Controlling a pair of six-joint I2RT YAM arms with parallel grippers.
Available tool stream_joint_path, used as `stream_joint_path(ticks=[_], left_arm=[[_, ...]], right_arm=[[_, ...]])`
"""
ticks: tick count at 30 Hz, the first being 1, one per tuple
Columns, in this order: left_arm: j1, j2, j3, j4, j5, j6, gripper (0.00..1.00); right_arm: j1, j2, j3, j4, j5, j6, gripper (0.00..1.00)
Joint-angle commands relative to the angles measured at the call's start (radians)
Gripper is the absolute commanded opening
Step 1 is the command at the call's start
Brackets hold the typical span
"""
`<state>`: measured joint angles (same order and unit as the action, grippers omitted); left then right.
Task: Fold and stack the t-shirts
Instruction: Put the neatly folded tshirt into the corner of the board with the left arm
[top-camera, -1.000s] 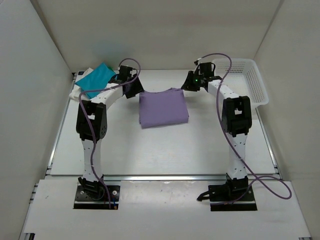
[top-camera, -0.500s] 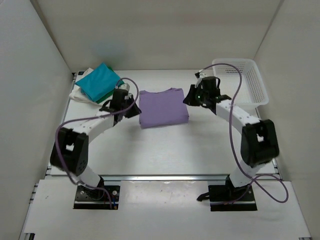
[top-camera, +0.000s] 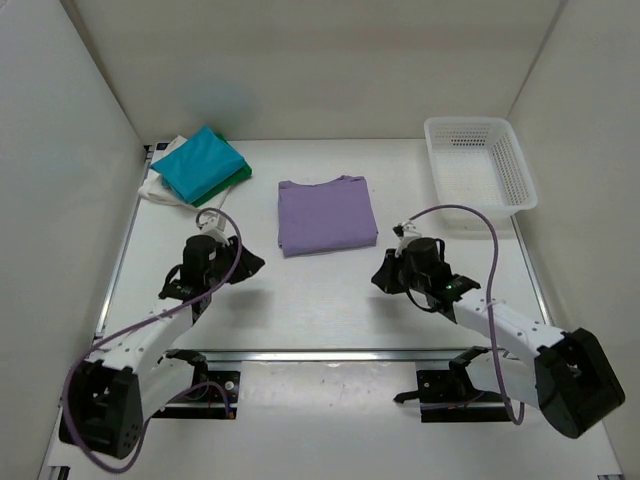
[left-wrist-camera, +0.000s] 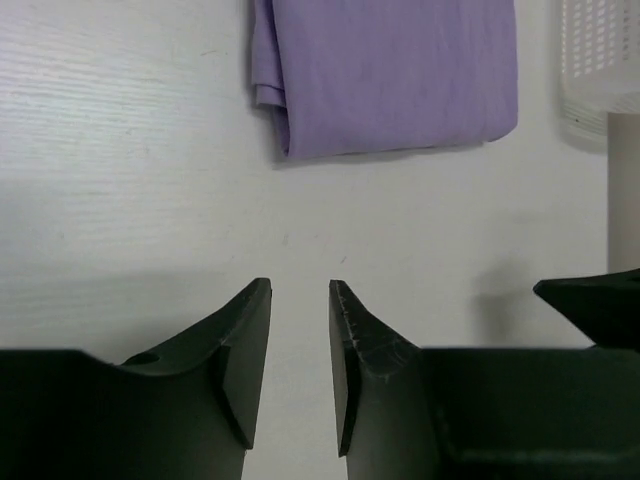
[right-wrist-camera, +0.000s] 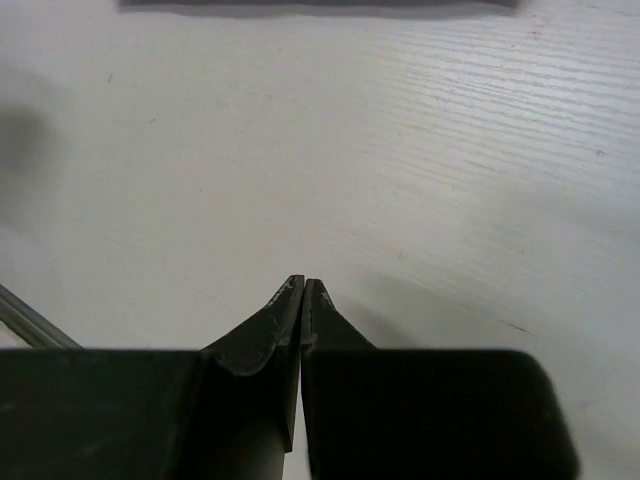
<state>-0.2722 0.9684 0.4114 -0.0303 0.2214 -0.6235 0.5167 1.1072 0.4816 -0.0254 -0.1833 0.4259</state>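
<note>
From above, the folded lavender t-shirt (top-camera: 327, 215) lies mid-frame and the teal t-shirt (top-camera: 201, 164) sits upper left, which neither wrist view catches. My left gripper (left-wrist-camera: 300, 290) stands slightly parted and empty, lavender cloth along its frame's top; my right gripper (right-wrist-camera: 303, 285) is pinched closed on nothing

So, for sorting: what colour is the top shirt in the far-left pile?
Teal shirt, best seen in top external view.
</note>
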Motion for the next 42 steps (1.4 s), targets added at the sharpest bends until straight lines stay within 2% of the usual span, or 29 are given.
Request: stream_joint_path(ticks=[1,2,5,6,8,13,15,19,33,38,39,41,42], left_arm=[[0.042,0.142,0.059,0.127,0.223,-0.041,0.41],[0.028,0.160,0.070,0.112,0.214,-0.035,0.43],[-0.047,0.168,0.086,0.032,0.087,-0.005,0.37],[-0.056,0.141,0.081,0.030,0.082,-0.002,0.40],[-0.053,0.092,0.055,0.043,0.088,-0.007,0.50],[0.001,0.003,0.024,0.035,0.108,0.007,0.66],[0.002,0.009,0.026,0.030,0.119,0.011,0.70],[-0.018,0.036,0.049,0.030,0.142,0.031,0.75],[0.007,0.032,0.072,-0.022,0.154,0.070,0.77],[-0.012,0.032,0.105,0.009,0.075,0.120,0.85],[-0.010,0.041,0.113,0.041,0.064,0.123,0.89],[-0.003,0.122,0.125,0.108,0.058,0.110,0.98],[0.034,0.191,0.124,0.165,0.112,0.076,0.99]], right_arm=[[0.012,-0.093,-0.049,0.061,0.007,0.039,0.00],[0.019,-0.113,-0.060,0.047,0.008,0.040,0.00],[0.039,-0.205,-0.110,0.028,0.030,0.060,0.00],[0.039,-0.216,-0.129,0.027,0.030,0.063,0.01],[0.031,-0.254,-0.149,0.027,0.010,0.065,0.09],[0.029,-0.308,-0.184,0.007,0.024,0.068,0.47],[0.026,-0.311,-0.176,0.004,0.021,0.065,0.52],[0.006,-0.310,-0.175,0.013,-0.004,0.066,0.56],[-0.007,-0.329,-0.186,0.007,-0.010,0.077,0.57],[-0.041,-0.348,-0.195,0.018,-0.037,0.086,0.58],[-0.047,-0.340,-0.196,0.019,-0.045,0.089,0.58],[-0.046,-0.343,-0.189,0.019,-0.044,0.083,0.58],[-0.038,-0.357,-0.190,0.019,-0.029,0.086,0.57]])
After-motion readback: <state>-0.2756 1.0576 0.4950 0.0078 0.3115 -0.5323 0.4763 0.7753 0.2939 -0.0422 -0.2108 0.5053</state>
